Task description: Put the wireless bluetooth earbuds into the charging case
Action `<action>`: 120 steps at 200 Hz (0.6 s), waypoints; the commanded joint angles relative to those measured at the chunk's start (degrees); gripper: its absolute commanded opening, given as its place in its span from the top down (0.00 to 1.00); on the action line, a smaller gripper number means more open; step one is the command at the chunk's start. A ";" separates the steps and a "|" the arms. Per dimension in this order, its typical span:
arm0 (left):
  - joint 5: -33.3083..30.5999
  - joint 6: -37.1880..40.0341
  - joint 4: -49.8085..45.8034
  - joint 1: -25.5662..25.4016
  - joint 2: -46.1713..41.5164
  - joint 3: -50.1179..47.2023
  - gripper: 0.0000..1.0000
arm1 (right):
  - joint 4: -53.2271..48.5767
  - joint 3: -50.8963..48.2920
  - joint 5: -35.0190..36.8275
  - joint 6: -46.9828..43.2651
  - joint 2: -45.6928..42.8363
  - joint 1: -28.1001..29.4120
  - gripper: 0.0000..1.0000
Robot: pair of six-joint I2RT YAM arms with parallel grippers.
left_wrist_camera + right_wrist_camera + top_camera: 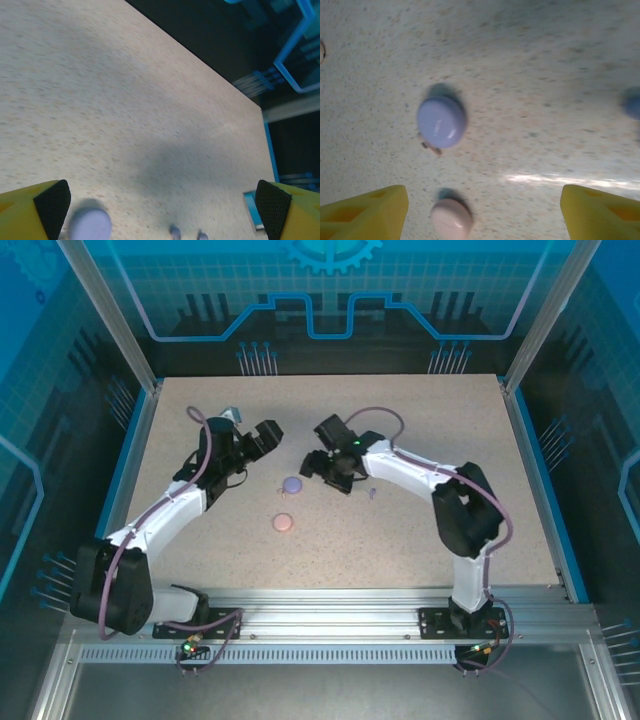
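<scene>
Two round cases are lying closed near the centre of the desk [450,410], the purple case [291,484] farther and the pink case [283,523] nearer. Two tiny earbuds are resting just right of them, beside the right arm. The left gripper [262,437] is hanging with its fingers wide apart, holding nothing. The right gripper [482,212] is hovering spread just right of the purple case, probably lining up so a lid can be opened before any earbud goes in.

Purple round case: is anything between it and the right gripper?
Maybe. In the right wrist view the pink case shows between the fingers of the open right gripper, nearer than the purple case. A tiny pale thing, perhaps an earbud, sits at the purple case's near edge.
</scene>
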 commanded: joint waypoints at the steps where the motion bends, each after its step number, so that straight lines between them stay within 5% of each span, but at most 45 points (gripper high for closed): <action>1: -1.57 -5.10 -7.08 4.12 1.71 2.98 0.01 | -10.21 10.01 3.81 -2.56 6.71 2.37 0.19; 37: 0.28 -5.64 -13.96 8.26 2.62 6.56 0.01 | -19.21 24.03 9.31 -9.63 15.69 4.02 0.21; 120: 1.12 -6.35 -13.77 10.29 -0.95 3.88 0.01 | -29.19 45.66 13.93 -11.42 31.84 6.74 0.24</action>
